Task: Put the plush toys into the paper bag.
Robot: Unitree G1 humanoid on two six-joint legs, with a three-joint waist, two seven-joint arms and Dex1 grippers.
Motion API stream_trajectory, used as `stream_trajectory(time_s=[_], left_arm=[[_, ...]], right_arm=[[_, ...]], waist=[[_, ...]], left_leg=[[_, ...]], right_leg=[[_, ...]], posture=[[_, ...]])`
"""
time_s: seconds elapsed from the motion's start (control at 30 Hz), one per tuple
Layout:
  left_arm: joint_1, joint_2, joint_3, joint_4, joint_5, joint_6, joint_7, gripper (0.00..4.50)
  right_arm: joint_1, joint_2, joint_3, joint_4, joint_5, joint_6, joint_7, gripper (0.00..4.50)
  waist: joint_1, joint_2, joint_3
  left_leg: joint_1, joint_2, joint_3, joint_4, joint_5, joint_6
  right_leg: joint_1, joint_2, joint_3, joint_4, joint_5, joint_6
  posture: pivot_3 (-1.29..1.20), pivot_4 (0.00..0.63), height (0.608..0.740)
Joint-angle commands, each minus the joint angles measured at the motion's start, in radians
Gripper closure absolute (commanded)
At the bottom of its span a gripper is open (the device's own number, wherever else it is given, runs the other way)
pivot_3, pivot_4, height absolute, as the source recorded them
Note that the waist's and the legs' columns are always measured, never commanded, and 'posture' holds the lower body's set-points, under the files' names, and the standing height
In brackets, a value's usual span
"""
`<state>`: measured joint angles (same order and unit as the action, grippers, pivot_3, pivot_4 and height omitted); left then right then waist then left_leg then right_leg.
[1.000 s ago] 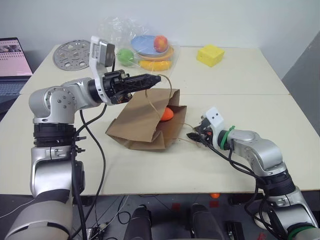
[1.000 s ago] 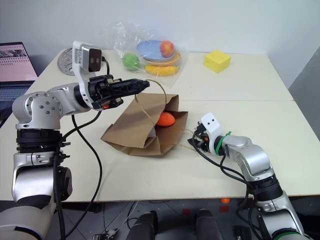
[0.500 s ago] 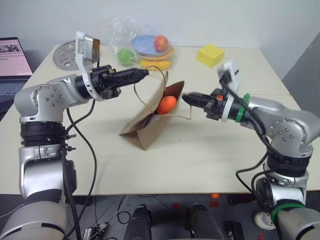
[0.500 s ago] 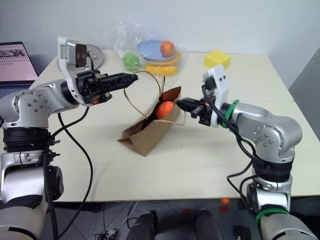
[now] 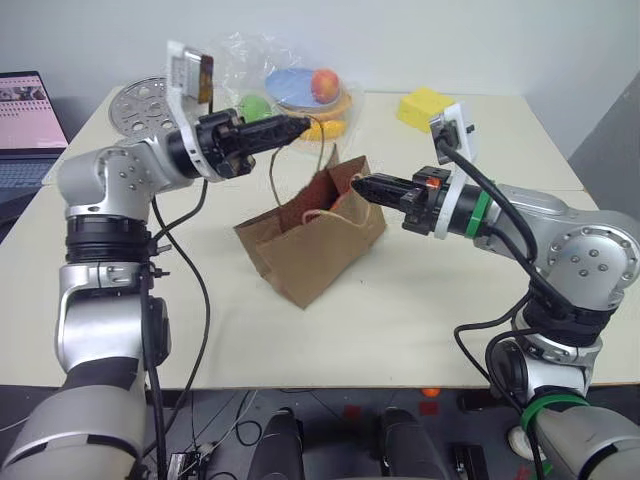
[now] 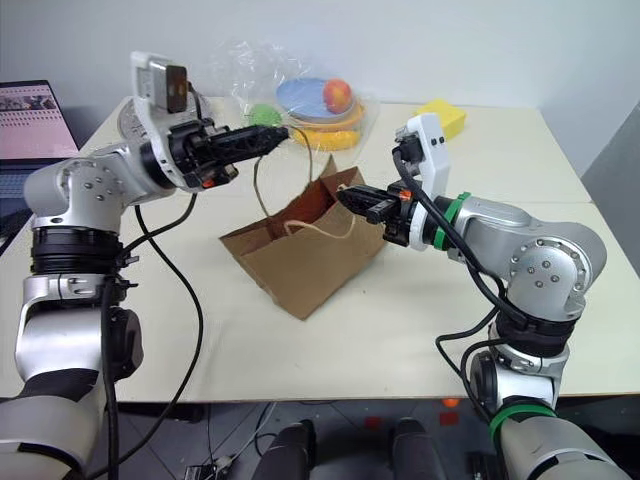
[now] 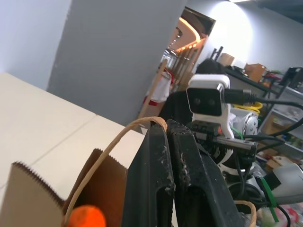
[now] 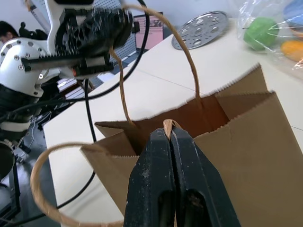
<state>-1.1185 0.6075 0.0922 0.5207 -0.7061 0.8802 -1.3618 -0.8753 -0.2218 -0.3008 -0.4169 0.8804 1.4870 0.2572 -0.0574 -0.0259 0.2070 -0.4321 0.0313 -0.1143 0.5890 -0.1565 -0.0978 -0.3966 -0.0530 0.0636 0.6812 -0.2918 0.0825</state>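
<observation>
Lifted off the desk since a second ago, the right gripper (image 5: 362, 184) now sits at the near rim of the paper bag (image 5: 318, 245), where earlier it lay low on the desk toward the right edge beside the bag's mouth. Its two black fingers are pressed together on the rim where the near handle joins the bag, as the right wrist view shows. The left gripper (image 5: 297, 125) has stayed up behind the bag, fingers clamped on the top of the far handle (image 6: 262, 170), which stretches taut from its tip down to the rim. Between the two holds the bag has swung from lying on its side to standing tilted, mouth up and spread, near the middle of the desk. The orange carrot toy (image 7: 84, 216), which showed at the mouth while the bag lay flat, now sits down inside; the left wrist view catches a bit of orange behind the serrated rim. The pale toy seen beside it in the bag earlier cannot be made out now. Judging from this, at least two toys are bagged and the bag is being held open and steadied. At the desk's far edge lie the clear plastic bag of fruit (image 5: 290, 85), a yellow foam block (image 5: 423, 107) and a round metal disc (image 5: 140, 100).
</observation>
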Motion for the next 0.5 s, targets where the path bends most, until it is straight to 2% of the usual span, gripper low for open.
stream_trajectory(time_s=[0.03, 0.13, 0.27, 0.37, 0.5], left_arm=[[-0.043, -0.009, -0.018, 0.027, 0.029, -0.036, -0.040, 4.50], [-0.074, -0.023, -0.019, 0.081, 0.056, -0.062, -0.051, 4.50], [-0.064, -0.023, -0.030, 0.062, 0.074, -0.068, -0.076, 4.50], [-0.030, 0.007, -0.022, 0.004, 0.059, -0.026, -0.088, 3.86], [0.010, 0.047, -0.006, -0.075, 0.041, 0.020, -0.089, 2.65]], right_arm=[[-0.029, 0.028, -0.059, -0.039, 0.023, 0.031, -0.064, 4.47], [-0.023, 0.032, -0.070, -0.048, 0.030, 0.081, -0.087, 4.47], [0.029, -0.034, -0.033, -0.073, 0.017, 0.104, -0.066, 4.47], [0.048, -0.101, -0.011, -0.084, 0.038, 0.089, -0.012, 3.89], [0.051, -0.160, 0.015, -0.083, 0.035, 0.058, 0.032, 2.48]], waist=[[0.000, 0.000, 0.000], [0.000, 0.000, 0.000], [0.001, 0.000, 0.000], [0.000, 0.000, 0.000], [-0.009, 0.000, 0.000]], left_leg=[[0.000, 0.000, 0.000, 0.000, 0.000, 0.000], [0.000, 0.000, 0.000, 0.000, 0.000, 0.000], [-0.001, 0.000, 0.000, -0.001, 0.000, 0.000], [-0.001, 0.000, 0.000, -0.001, 0.000, 0.000], [-0.001, 0.000, 0.001, -0.001, 0.000, 0.000]], right_leg=[[0.000, 0.000, 0.000, 0.000, 0.000, 0.000], [0.000, 0.000, 0.000, 0.000, 0.000, 0.000], [-0.001, 0.000, 0.000, 0.000, 0.000, 0.000], [-0.001, 0.000, 0.000, 0.000, 0.000, 0.000], [-0.003, 0.000, 0.001, 0.001, 0.000, 0.000]], posture=[[0.00, 0.150, 0.740], [0.00, 0.150, 0.740], [0.00, 0.150, 0.740], [0.00, 0.150, 0.740], [0.00, 0.150, 0.740]])
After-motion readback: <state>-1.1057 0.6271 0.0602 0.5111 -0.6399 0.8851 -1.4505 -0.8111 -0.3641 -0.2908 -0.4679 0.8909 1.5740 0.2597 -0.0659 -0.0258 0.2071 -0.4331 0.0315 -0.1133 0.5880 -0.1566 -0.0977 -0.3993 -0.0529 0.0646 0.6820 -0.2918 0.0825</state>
